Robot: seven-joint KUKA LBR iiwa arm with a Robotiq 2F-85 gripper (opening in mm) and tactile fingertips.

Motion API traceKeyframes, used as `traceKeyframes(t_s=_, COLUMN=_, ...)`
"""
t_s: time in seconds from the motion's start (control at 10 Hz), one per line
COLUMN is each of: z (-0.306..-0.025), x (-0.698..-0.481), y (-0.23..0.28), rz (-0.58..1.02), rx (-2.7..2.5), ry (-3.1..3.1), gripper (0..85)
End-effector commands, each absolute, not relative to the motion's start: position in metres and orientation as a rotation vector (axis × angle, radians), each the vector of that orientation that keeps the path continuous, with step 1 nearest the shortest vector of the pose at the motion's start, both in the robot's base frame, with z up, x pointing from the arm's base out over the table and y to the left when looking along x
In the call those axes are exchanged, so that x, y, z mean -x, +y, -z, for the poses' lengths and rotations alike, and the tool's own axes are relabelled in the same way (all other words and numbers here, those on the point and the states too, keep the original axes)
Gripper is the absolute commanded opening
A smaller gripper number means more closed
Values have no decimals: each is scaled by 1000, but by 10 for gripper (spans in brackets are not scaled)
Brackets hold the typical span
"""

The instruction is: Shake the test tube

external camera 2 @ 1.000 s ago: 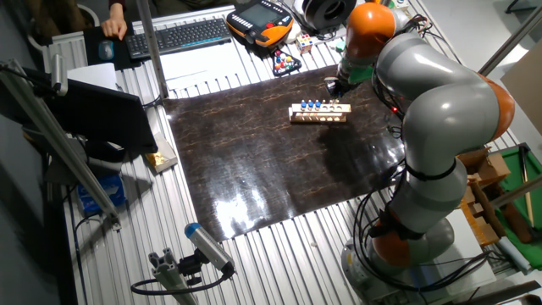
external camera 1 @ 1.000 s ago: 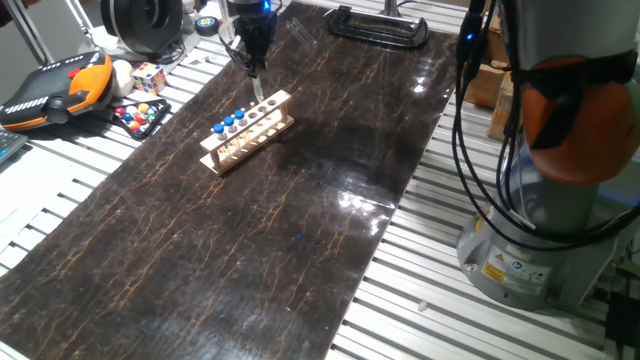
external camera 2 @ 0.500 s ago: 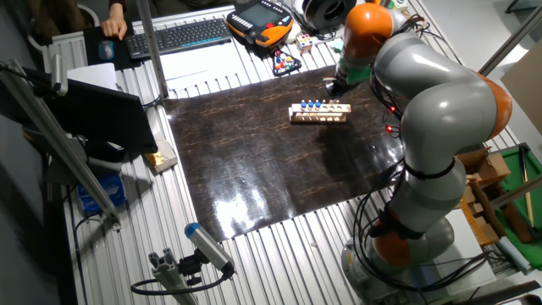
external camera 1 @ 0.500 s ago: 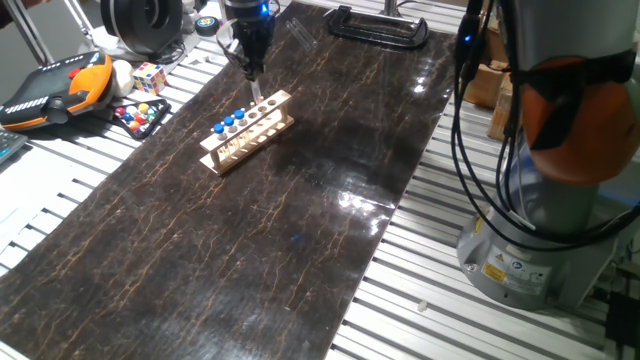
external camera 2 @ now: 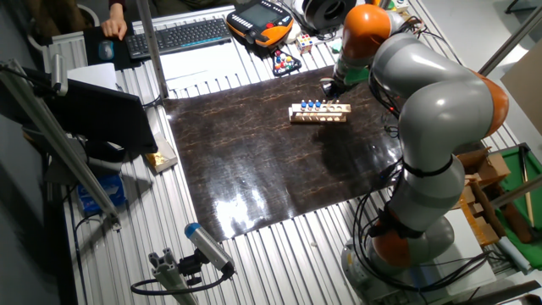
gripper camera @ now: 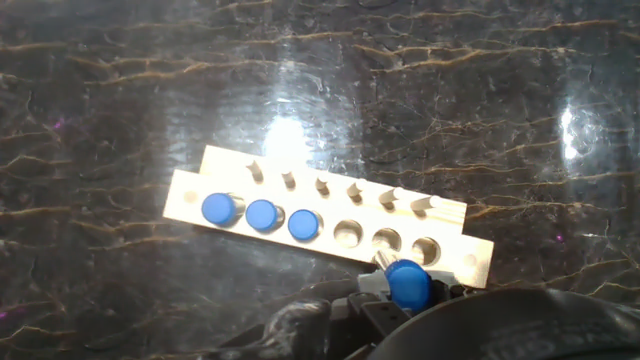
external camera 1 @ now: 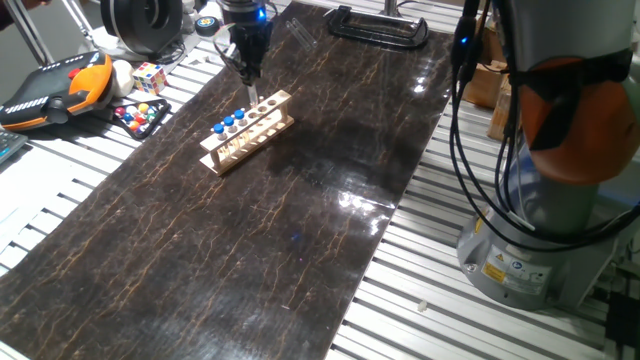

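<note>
1. Across the middle of the scene lies the counter (external camera 1: 330, 200), a dark marbled slab on a ribbed metal frame, with the grey and orange arm (external camera 2: 432, 110) reaching over it from the right in the other fixed view.
2. On the far part of the counter stands the wooden rack (external camera 1: 246, 131), a pale strip with a row of six holes. In the hand view three holes at its left end hold blue-capped tubes (gripper camera: 263, 214) and the three at the right end are empty.
3. Directly above the far end of the rack hangs the claw (external camera 1: 249, 72), pointing downward.
4. Held in the claw is the test tube (gripper camera: 405, 281), its blue cap showing at the bottom of the hand view, just near the rack's right end. In one fixed view a thin pale sliver hangs below the fingertips, apart from the rack.
5. The claw is clenched on the tube, the cap sitting right at the fingers; the pads themselves are too dark to make out.
6. Judged from this, the tube is already out of its hole and lifted clear, so picking is done. The shaking itself is what remains or is under way; one moment cannot show which. Returning the tube to an empty hole may follow.
</note>
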State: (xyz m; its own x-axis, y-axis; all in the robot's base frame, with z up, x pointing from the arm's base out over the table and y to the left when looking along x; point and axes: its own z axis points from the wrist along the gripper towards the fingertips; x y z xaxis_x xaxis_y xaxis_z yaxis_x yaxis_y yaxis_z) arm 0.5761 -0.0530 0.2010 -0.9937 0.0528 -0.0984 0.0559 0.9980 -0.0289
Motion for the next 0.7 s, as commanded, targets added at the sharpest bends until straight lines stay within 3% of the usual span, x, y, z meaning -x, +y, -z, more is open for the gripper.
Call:
traceKeyframes(t_s=0.0, z=-200, x=-576, y=-52, rz=44, rx=-83, ry=3041, gripper=7)
traceKeyframes(t_s=0.6, z=-192, x=-581, y=-52, rz=42, rx=-71, ry=3038, gripper=7)
